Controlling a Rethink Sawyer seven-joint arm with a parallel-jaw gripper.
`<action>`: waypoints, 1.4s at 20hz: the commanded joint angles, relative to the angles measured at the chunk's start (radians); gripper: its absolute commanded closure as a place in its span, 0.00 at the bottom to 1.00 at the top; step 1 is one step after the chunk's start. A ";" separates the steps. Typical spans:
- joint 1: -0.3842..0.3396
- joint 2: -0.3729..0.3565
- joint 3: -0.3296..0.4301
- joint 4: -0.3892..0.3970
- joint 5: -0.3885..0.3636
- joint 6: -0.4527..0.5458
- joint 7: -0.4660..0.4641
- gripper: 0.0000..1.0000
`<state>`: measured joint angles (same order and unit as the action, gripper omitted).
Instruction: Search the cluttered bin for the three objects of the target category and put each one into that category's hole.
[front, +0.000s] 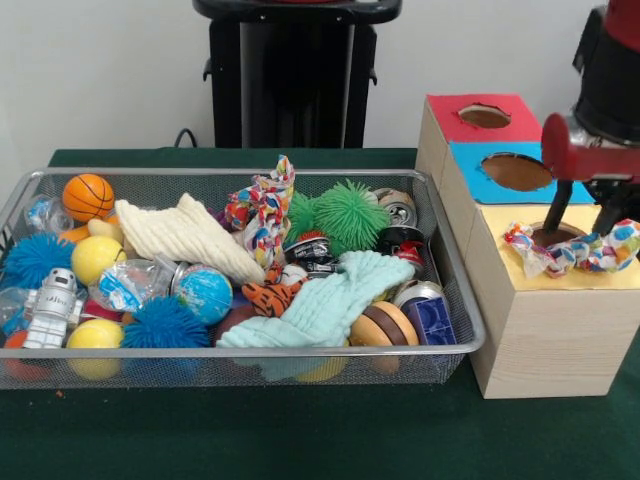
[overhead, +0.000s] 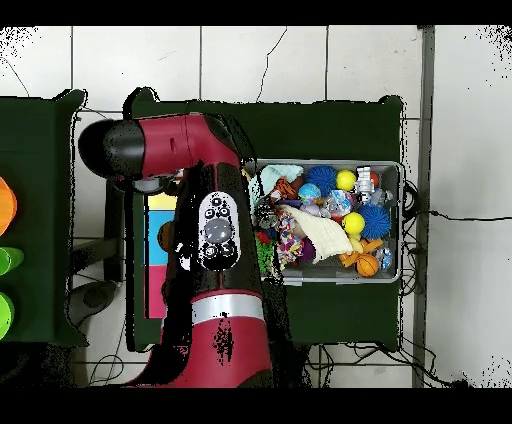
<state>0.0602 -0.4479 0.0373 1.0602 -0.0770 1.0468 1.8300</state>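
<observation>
The wire-mesh bin (front: 250, 351) sits at the left, full of toys; it also shows in the overhead view (overhead: 402, 220). One patterned rag (front: 262, 210) stands up in the bin's middle rear. A second patterned rag (front: 575, 252) lies across the yellow-topped hole (front: 548, 234) on the pale wood box at the right, draped over its rim. My gripper (front: 578, 230) hangs just above that rag, open, with one finger on each side of the hole. A third rag is not visible. In the overhead view my arm hides the gripper and most of the boxes.
The blue-topped hole (front: 516, 171) and the red-topped hole (front: 484, 116) lie behind the yellow one. In the bin, a cream cloth (front: 185, 235), a mint-green cloth (front: 320, 305), a green spiky ball (front: 350, 215), cans and several balls surround the rag.
</observation>
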 joint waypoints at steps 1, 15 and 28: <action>-0.035 -0.128 0.024 0.092 -0.020 -0.060 0.002 0.00; -0.086 -0.154 0.090 0.110 0.016 -0.119 -0.008 0.00; -0.078 -0.110 0.109 0.178 -0.053 -0.559 0.055 1.00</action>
<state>-0.0086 -0.6183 0.0746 1.0798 -0.0674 0.5735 1.8300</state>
